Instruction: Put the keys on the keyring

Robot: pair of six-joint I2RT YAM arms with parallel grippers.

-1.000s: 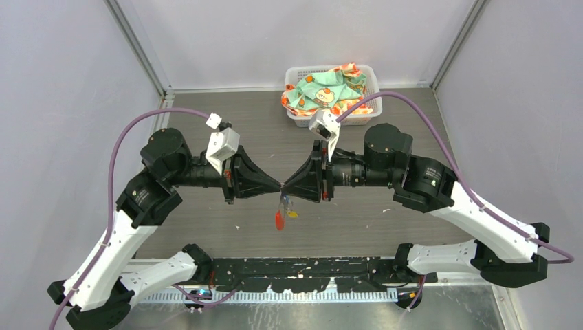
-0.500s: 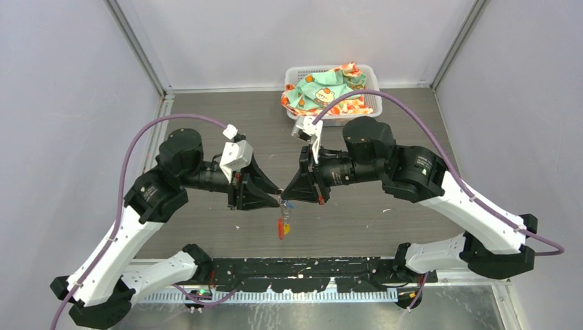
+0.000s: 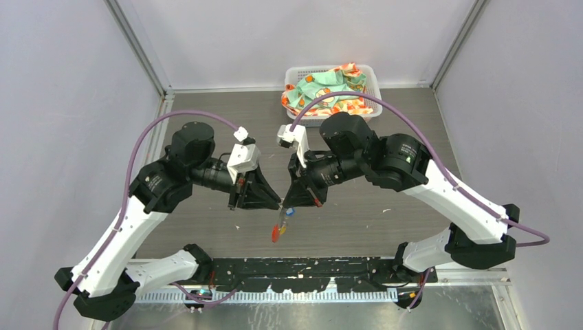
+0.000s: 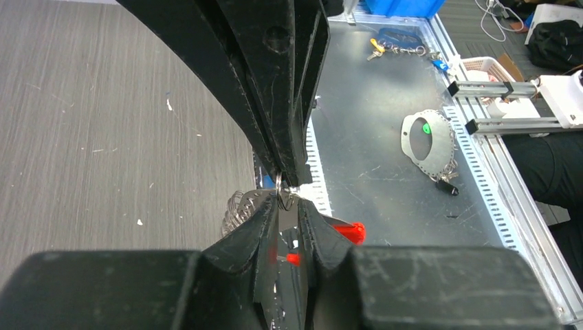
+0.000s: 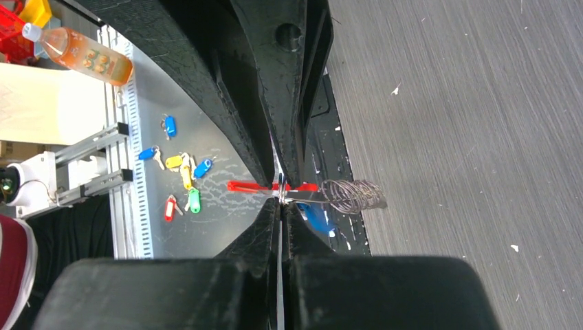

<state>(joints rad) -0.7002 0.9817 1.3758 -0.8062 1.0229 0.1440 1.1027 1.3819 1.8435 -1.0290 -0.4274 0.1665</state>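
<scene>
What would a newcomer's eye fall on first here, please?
The black left gripper and right gripper meet tip to tip above the wood-grain table, a grey metal keyring with a red plastic tag dangling between them. A white basket of patterned cloth sits at its far edge.

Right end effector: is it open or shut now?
Shut. In the right wrist view the right end effector has its fingers pressed together, barely a gap, pinching the keyring at their tips.
</scene>
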